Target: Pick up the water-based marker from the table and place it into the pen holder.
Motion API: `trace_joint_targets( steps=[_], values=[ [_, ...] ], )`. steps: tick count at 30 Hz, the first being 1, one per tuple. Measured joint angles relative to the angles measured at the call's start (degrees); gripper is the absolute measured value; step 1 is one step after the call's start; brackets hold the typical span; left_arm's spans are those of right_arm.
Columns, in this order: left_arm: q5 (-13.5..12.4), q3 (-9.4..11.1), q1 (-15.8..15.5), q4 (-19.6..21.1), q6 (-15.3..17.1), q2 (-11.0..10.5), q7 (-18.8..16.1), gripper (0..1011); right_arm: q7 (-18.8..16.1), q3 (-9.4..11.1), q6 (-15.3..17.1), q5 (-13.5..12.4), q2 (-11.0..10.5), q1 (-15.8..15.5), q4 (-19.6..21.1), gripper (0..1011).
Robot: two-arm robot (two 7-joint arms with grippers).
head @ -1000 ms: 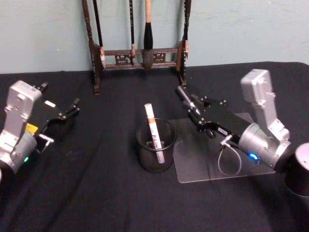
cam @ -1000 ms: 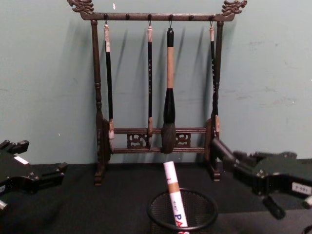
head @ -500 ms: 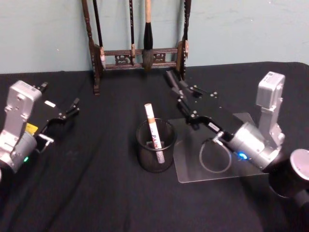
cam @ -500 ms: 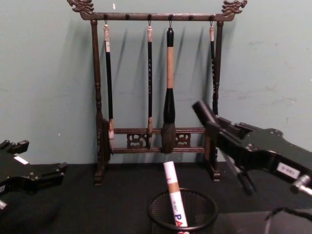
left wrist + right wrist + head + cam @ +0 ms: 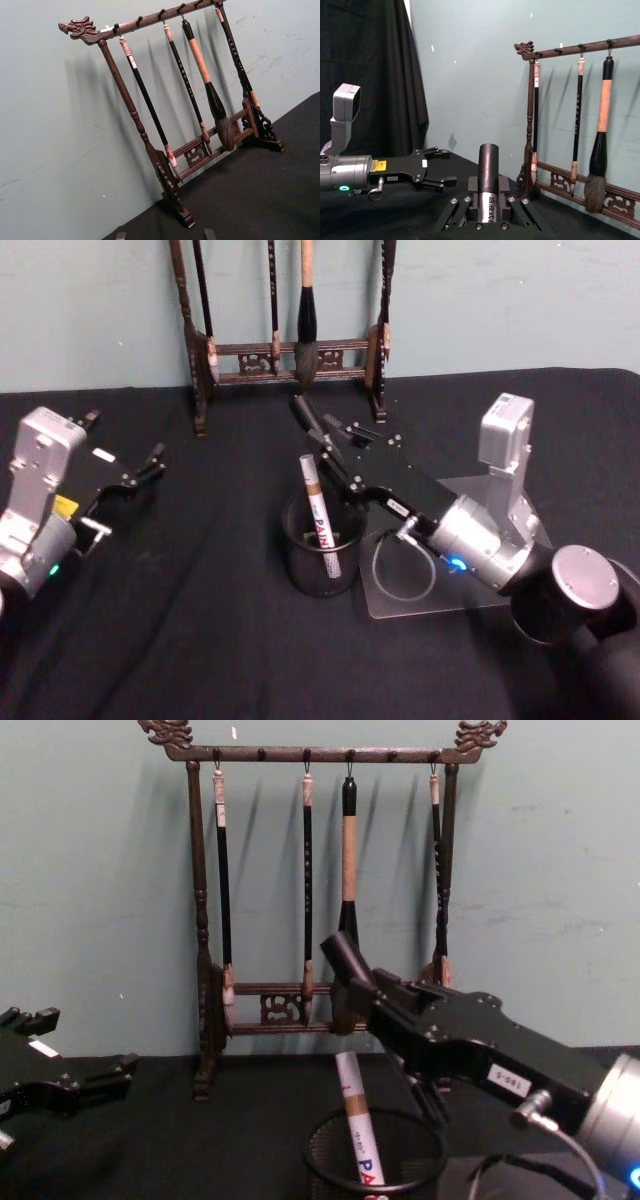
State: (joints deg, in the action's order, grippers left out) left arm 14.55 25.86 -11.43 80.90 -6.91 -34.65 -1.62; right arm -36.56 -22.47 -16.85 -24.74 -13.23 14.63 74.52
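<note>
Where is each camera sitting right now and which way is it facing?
Head: high, looking down at the table; left gripper at left, right gripper holds a dark marker by the pen holder.
Chest: lower, looking across at the brush rack; both grippers at its edges.
Left wrist: faces the rack; own fingertips at the edge.
Right wrist: looks along the marker toward the rack; left gripper beyond.
Shared: all four see the rack.

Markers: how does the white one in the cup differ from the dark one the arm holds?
The white marker, with a brown band, leans loose in the mesh cup. The black marker is all dark on its upper part and clamped in the right tool, off the table. Both carry printed labels.
</note>
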Motion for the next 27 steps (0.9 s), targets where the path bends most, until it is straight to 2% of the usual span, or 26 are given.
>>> trace_joint_targets(
  steps=[12, 27],
  values=[
    [0.0, 0.0, 0.0, 0.0, 0.0, 0.0, 0.0, 1001, 1.3, -2.8, -1.3, 1.0, 0.6, 1.4, -2.6, 237],
    [0.0, 0.0, 0.0, 0.0, 0.0, 0.0, 0.0, 1001, 3.0, -4.2, -0.6, 2.1, 0.5, 1.5, -3.4, 238]
  ],
)
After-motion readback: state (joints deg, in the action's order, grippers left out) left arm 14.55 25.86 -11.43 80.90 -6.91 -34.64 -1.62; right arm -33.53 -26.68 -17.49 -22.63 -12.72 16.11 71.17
